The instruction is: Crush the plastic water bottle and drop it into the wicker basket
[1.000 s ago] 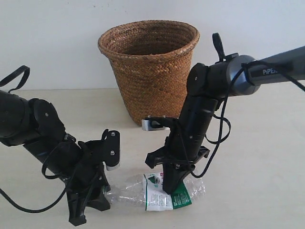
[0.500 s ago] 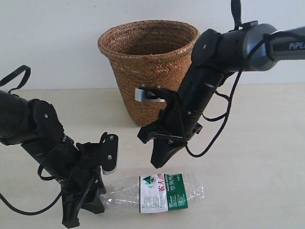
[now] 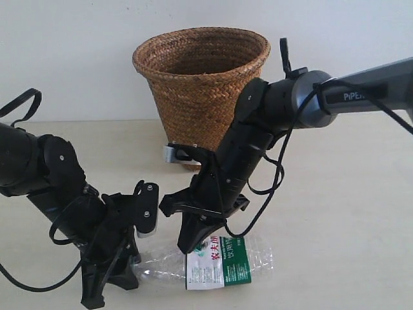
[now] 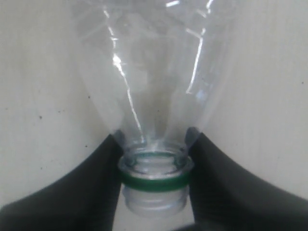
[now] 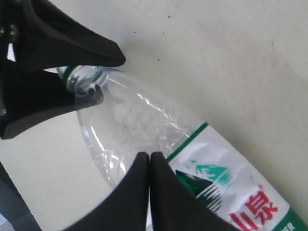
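A brown woven wicker basket [image 3: 200, 90] with a flared round rim stands upright at the back of the pale counter [image 3: 348, 213], close to a white wall. In front of the basket lies the clear plastic water bottle [image 3: 216, 261] with a white-and-green label, on its side on the counter, well apart from the basket's base.

Between the two reaches the black right arm: it comes in from the basket's right and slants down across the basket's lower right wall, trailing black cable loops [image 3: 274, 184]. A small grey block [image 3: 174, 154] on its wrist sits just in front of the basket's foot.

The bottle's long axis runs across the basket's front. Its neck, which has a green ring [image 4: 155, 182], points toward the left arm, and its base points the other way. The clear shoulder is creased.

The left gripper [image 4: 155, 139] has its jaws closed on the neck just above the ring, one on each side. The right gripper [image 5: 149, 156] has its jaws pressed together with nothing between them. Its tip is set at the bottle's upper side, beside the label's neck-end edge; whether it bears down cannot be told.

The counter to the basket's right lies bare. The basket's mouth is open above.
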Tool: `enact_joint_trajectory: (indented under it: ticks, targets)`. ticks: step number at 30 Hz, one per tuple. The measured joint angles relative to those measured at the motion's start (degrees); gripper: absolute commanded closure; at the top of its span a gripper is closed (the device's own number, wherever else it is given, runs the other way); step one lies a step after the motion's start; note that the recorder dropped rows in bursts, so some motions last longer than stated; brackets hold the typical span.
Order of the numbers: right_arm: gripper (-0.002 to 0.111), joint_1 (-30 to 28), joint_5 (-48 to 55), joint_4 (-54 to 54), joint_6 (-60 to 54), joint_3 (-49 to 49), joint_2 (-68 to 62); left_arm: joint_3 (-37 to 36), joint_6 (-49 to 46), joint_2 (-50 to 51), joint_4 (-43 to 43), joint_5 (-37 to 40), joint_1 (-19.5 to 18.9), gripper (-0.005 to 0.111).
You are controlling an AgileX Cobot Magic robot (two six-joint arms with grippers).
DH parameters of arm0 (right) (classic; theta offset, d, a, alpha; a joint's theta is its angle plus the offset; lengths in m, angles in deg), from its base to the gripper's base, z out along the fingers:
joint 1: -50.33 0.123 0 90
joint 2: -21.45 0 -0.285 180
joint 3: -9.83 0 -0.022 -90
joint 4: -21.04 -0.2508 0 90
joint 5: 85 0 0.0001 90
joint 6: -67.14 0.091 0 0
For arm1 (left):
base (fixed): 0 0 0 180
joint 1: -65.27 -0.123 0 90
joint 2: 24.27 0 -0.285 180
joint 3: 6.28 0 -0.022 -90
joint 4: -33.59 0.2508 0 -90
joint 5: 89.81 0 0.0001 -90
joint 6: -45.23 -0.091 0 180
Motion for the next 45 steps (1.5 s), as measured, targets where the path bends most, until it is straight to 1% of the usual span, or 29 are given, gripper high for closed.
enact_joint_trajectory:
  ticks: [11,18,24,30,34,39,45]
  targets:
    - [0.108,-0.33,1.36,-3.85,0.46,-2.10,-7.75,-0.10,0.74,0.00,1.18,0.56,-0.21,0.102]
    - [0.108,-0.02,3.62,1.50,8.09,-4.93,-8.61,-0.10,1.30,0.00,1.05,0.56,-0.24,0.102]
    - [0.108,-0.81,5.28,0.71,8.39,-5.56,-8.63,-0.10,1.39,0.00,0.45,0.67,-0.24,0.102]
    - [0.108,-2.67,6.10,0.85,3.03,-5.06,-4.62,-0.10,1.39,0.00,-0.24,-0.27,-0.24,0.102]
    - [0.108,-5.64,6.11,3.50,1.85,-4.95,-0.04,-0.10,1.39,0.00,-0.24,-0.50,-0.24,0.102]
    - [0.108,-7.76,6.31,3.70,-1.00,-4.65,5.88,-0.10,1.39,0.00,-0.24,-0.50,-0.24,0.102]
    - [0.108,-10.25,6.53,4.42,-4.35,-0.72,11.90,-0.10,1.68,0.00,-0.24,-0.50,-0.24,0.102]
